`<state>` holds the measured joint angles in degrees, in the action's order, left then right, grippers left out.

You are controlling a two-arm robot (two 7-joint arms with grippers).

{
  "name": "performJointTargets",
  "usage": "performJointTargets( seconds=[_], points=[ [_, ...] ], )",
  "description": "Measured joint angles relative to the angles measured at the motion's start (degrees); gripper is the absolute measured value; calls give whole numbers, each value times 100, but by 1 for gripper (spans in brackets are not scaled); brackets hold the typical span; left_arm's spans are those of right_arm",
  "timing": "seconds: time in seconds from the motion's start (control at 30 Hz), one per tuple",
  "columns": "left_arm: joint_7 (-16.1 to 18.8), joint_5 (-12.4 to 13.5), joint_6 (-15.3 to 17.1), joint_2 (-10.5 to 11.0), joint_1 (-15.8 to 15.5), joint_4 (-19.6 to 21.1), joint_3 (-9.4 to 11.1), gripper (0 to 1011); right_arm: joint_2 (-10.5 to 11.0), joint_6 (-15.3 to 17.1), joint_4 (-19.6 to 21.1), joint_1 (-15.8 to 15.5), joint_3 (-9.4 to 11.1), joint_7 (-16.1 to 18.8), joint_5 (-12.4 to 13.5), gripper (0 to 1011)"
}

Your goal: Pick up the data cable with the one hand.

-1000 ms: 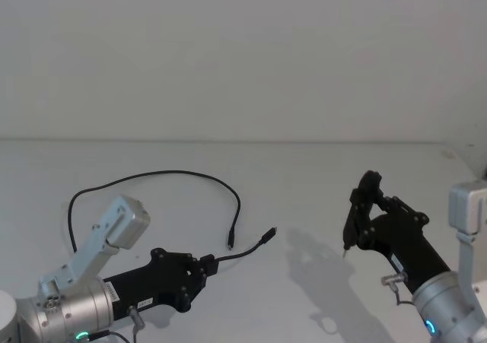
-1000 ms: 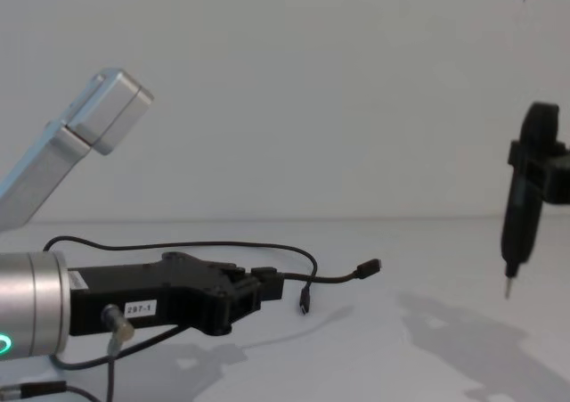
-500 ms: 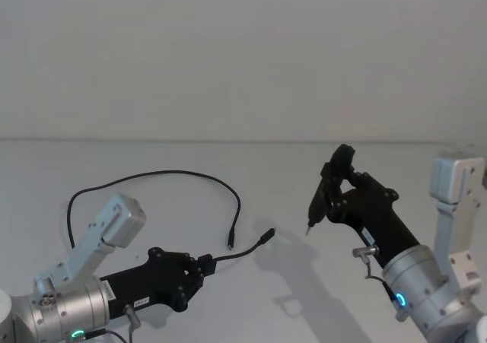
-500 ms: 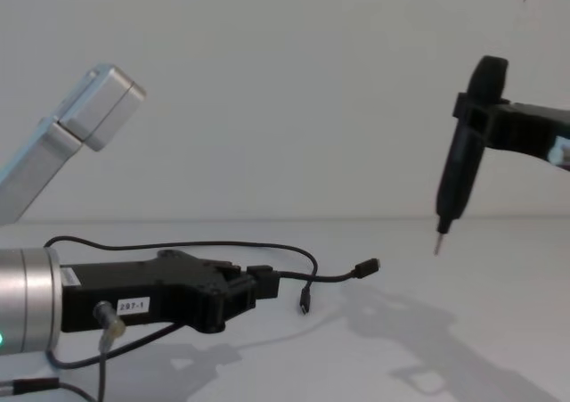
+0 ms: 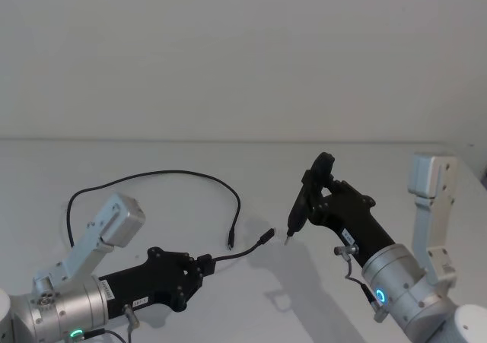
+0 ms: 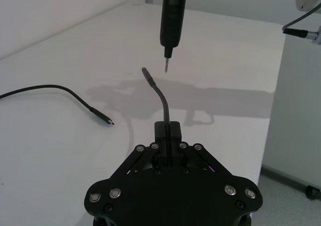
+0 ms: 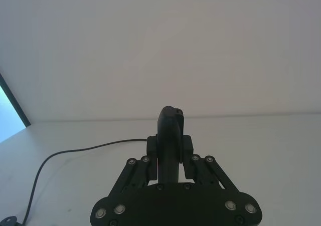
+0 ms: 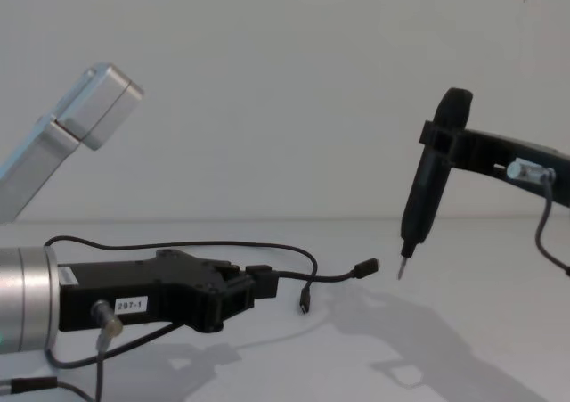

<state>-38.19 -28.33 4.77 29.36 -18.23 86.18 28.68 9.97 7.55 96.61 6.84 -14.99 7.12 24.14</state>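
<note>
The data cable (image 5: 175, 173) is a long thin black cord curving across the white table (image 5: 365, 160). My left gripper (image 5: 204, 265), the forked one labelled 297-1 (image 8: 258, 282), is shut on the cord near one end. A short stretch with its plug (image 5: 266, 236) sticks out past the fingers, raised off the table (image 6: 158, 93). The other plug (image 5: 230, 244) lies on the table close by (image 6: 100, 117). My right gripper (image 5: 319, 195) is shut on a slim black pointed tool (image 8: 426, 197) whose pale tip (image 8: 403, 266) hangs just right of the raised plug (image 8: 367, 266).
The white table ends at a pale wall (image 5: 243, 54) behind. The silver link of the left arm (image 5: 114, 221) rises at the near left, that of the right arm (image 5: 430, 198) at the near right. A table edge and floor show in the left wrist view (image 6: 296, 151).
The right arm has swung left and forward, bringing the pointed tool's tip from the far right to just beside the cable's raised plug. The left gripper holds the cable as before, nearly still.
</note>
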Motion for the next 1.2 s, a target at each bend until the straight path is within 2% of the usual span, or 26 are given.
performJointTargets(
  seconds=[0.57, 1.2],
  points=[
    [-13, -7, 0, 7, -4, 0, 1, 40, -178, 28, -407, 324, -37, 83, 201, 279],
    [-13, -7, -1, 7, -4, 0, 1, 40, -213, -71, -720, 498, -30, 147, 270, 279]
  ],
)
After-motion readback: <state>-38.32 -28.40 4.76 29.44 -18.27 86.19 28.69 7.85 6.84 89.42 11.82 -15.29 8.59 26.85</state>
